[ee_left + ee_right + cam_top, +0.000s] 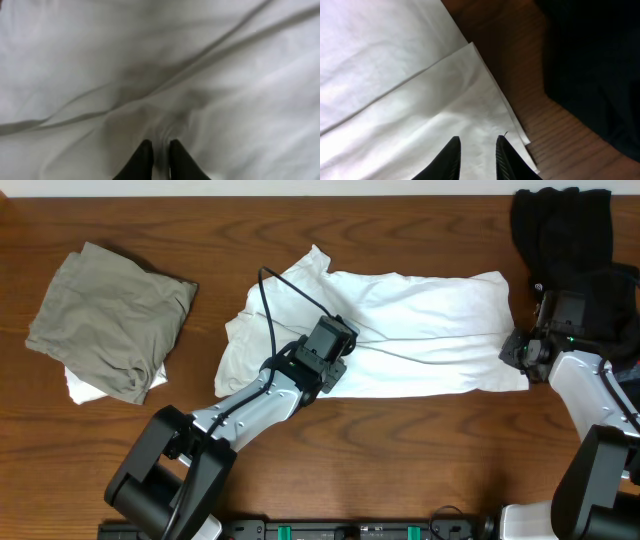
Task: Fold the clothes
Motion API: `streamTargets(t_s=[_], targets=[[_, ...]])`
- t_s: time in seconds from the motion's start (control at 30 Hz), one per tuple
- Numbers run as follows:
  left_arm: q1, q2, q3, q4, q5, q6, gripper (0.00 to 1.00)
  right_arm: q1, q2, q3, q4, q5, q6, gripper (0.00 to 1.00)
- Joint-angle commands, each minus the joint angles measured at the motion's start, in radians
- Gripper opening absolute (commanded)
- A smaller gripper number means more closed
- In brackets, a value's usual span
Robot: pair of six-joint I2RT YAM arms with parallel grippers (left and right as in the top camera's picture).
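Wooden table [420, 445], white T-shirt [430, 320]; left end effector [161, 146] and right end effector [477, 141] narrow, grip uncertain.

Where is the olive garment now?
In the overhead view, the olive garment lies crumpled on the left, apart from the white shirt at centre.

Overhead: even, diffuse top light; the white T-shirt [420, 330] is nearly overexposed, the black garment [560, 225] lacks detail. Left wrist: dim, grey, blurred throughout, soft shadows in folds. Right wrist: brighter, sharper; table [560, 135] grain slightly soft.
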Motion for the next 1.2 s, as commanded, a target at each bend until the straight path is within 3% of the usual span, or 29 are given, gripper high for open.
streamTargets(t_s=[0.0, 0.27, 0.3, 0.37, 0.67, 1.0, 1.17], targets=[[0.004, -0.010, 0.011, -0.011, -0.005, -0.009, 0.17, 0.010, -0.002, 0.009, 0.002, -0.003, -0.008, 0.23], [0.051, -0.146, 0.013, 0.010, -0.010, -0.033, 0.17, 0.010, -0.002, 0.009, 0.002, -0.003, -0.008, 0.23], [0.063, -0.146, 0.013, 0.013, -0.009, -0.060, 0.13, 0.010, -0.002, 0.009, 0.001, -0.003, -0.008, 0.23], [0.090, -0.135, 0.013, 0.009, -0.009, -0.116, 0.07, 0.010, -0.003, 0.009, 0.001, -0.003, -0.008, 0.23], [0.093, -0.016, 0.013, 0.009, 0.172, -0.257, 0.06, 0.010, -0.002, 0.009, -0.003, -0.003, -0.008, 0.23], [0.043, 0.083, 0.002, 0.005, 0.205, -0.293, 0.06, 0.010, -0.004, 0.010, 0.002, -0.002, -0.009, 0.22], [0.055, 0.057, 0.009, -0.009, 0.202, -0.289, 0.06, 0.010, -0.058, 0.032, 0.001, 0.000, -0.014, 0.29]])
